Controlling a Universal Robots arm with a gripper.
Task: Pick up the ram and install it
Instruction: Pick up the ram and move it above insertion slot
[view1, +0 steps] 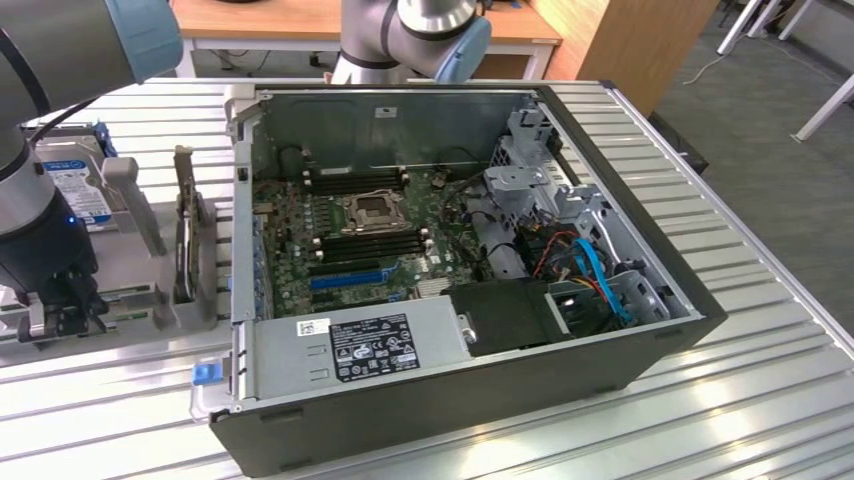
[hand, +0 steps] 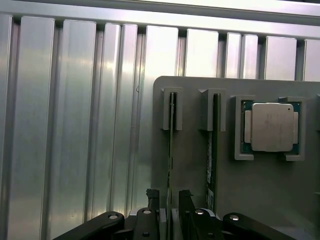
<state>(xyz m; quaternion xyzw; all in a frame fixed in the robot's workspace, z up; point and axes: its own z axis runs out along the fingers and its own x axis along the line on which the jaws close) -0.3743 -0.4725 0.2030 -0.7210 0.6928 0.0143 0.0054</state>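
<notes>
The ram (hand: 171, 131) is a thin green stick standing on edge in a slot of the grey fixture (hand: 192, 165). My gripper (hand: 169, 200) is open, one dark finger on each side of the stick's near end, with small gaps showing. A second stick (hand: 214, 142) stands in the neighbouring slot. In the exterior view the gripper (view1: 60, 312) hangs low over the fixture at the exterior view's left, beside the open computer case (view1: 627, 330). The motherboard's long black memory slots (view1: 367, 242) lie beside the processor socket (view1: 371, 212).
A processor chip (hand: 272, 127) sits in its own pocket of the fixture. A hard drive (view1: 74, 185) and an upright card holder (view1: 187, 235) stand left of the case. The power supply (view1: 367, 345), drive cage and cables (view1: 587, 270) crowd the case's near and right sides. All rest on a ribbed aluminium table (view1: 747, 400).
</notes>
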